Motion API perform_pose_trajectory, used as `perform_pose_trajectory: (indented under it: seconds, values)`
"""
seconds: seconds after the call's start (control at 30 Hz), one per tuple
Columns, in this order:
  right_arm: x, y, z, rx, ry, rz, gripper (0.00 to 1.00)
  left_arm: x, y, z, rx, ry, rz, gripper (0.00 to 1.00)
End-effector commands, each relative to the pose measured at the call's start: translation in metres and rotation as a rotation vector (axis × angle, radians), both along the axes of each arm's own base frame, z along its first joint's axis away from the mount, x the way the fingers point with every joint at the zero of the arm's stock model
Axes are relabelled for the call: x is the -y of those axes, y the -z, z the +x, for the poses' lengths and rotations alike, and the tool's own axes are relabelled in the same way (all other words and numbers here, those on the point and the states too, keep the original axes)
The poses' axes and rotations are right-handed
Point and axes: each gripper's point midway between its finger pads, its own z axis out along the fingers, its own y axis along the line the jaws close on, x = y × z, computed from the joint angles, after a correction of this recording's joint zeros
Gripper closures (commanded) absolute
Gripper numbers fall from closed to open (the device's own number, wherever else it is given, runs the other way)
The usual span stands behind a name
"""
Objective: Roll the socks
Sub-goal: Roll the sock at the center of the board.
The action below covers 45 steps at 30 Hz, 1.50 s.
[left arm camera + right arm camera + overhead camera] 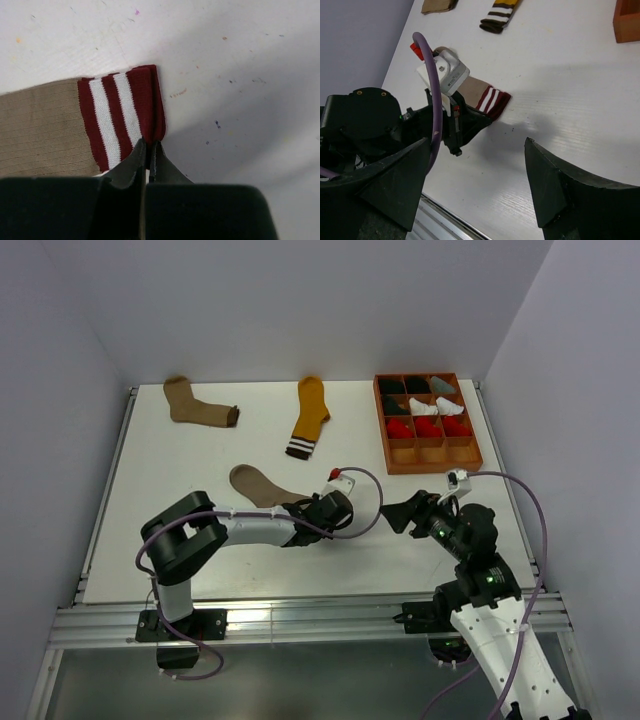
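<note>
Because the socks are thin knit fabric, treat each as light, limp and prone to bunching: none will keep its shape when lifted, and a single layer can slip out of a shallow nip. The light brown sock point(255, 483) lies flat on the bench point(200, 560) near the centre of the overhead view, toe end toward the upper left and its red-and-white striped cuff point(117, 115) toward the right. The left pincer point(149, 146) is closed, its tips meeting on the lower right corner of that cuff in the left wrist view. The fabric edge appears to run in between them, so this is judged a pinch on the cuff, not an empty closure. The right pincer point(476, 145) stands wide apart and empty above bare bench, just right of the cuff. The tan sock point(198, 405) and the mustard sock point(311, 418) lie flat in the upper part of the overhead view, well apart from both arms. A wooden tray point(435, 467) of rolled bundles point(428, 427) sits at the upper right. For rolling, the ribbed cuff looks the firmest place to take hold. Take both layers together, well inside the edge, since a corner grip is likely to skew the roll.
</note>
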Motion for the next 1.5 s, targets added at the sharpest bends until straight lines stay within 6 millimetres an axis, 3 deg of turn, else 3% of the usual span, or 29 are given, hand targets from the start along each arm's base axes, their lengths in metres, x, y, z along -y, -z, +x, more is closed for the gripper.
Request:
perform_pose_trajectory:
  seconds: [0.0, 0.23, 0.3, 0.33, 0.4, 0.43, 0.47, 0.67, 0.77, 0.9, 1.03, 1.17, 1.47]
  values:
    - [-0.011, -0.005, 0.007, 0.022, -0.04, 0.04, 0.19, 0.01, -0.008, -0.023, -0.127, 0.006, -0.144, 1.0]
    - [-0.012, -0.001, 0.024, -0.022, 0.004, 0.076, 0.21, 0.007, -0.028, -0.026, -0.229, -0.104, -0.384, 1.0]
    - [-0.013, 0.003, 0.031, -0.04, 0.02, 0.086, 0.21, 0.01, -0.042, -0.024, -0.268, -0.112, -0.511, 1.0]
    - [-0.013, 0.006, 0.034, -0.058, 0.033, 0.097, 0.22, 0.0, -0.031, -0.03, -0.315, -0.155, -0.544, 1.0]
    - [-0.017, 0.013, 0.04, -0.088, 0.037, 0.109, 0.22, 0.001, -0.047, -0.023, -0.333, -0.164, -0.684, 1.0]
    - [-0.02, 0.016, 0.041, -0.106, 0.039, 0.116, 0.23, -0.005, -0.039, -0.028, -0.375, -0.199, -0.722, 1.0]
    - [-0.023, 0.023, 0.045, -0.131, 0.043, 0.114, 0.23, -0.005, -0.046, -0.022, -0.374, -0.207, -0.786, 1.0]
    - [-0.049, 0.041, 0.055, -0.207, 0.04, 0.131, 0.27, -0.01, -0.046, -0.032, -0.487, -0.279, -0.963, 1.0]
    - [-0.074, 0.049, 0.053, -0.23, -0.02, 0.133, 0.3, -0.012, -0.053, -0.034, -0.521, -0.303, -1.071, 1.0]
    - [-0.101, 0.064, 0.046, -0.266, -0.092, 0.123, 0.37, -0.019, -0.051, -0.031, -0.531, -0.361, -1.108, 1.0]
    - [-0.117, 0.087, 0.044, -0.346, -0.112, 0.122, 0.43, -0.023, -0.047, -0.03, -0.542, -0.4, -1.107, 1.0]
    - [-0.133, 0.097, 0.045, -0.378, -0.127, 0.103, 0.47, -0.024, -0.046, -0.031, -0.55, -0.412, -1.117, 1.0]
    - [-0.143, 0.129, 0.048, -0.447, -0.123, 0.098, 0.62, -0.026, -0.035, -0.033, -0.573, -0.43, -1.115, 1.0]
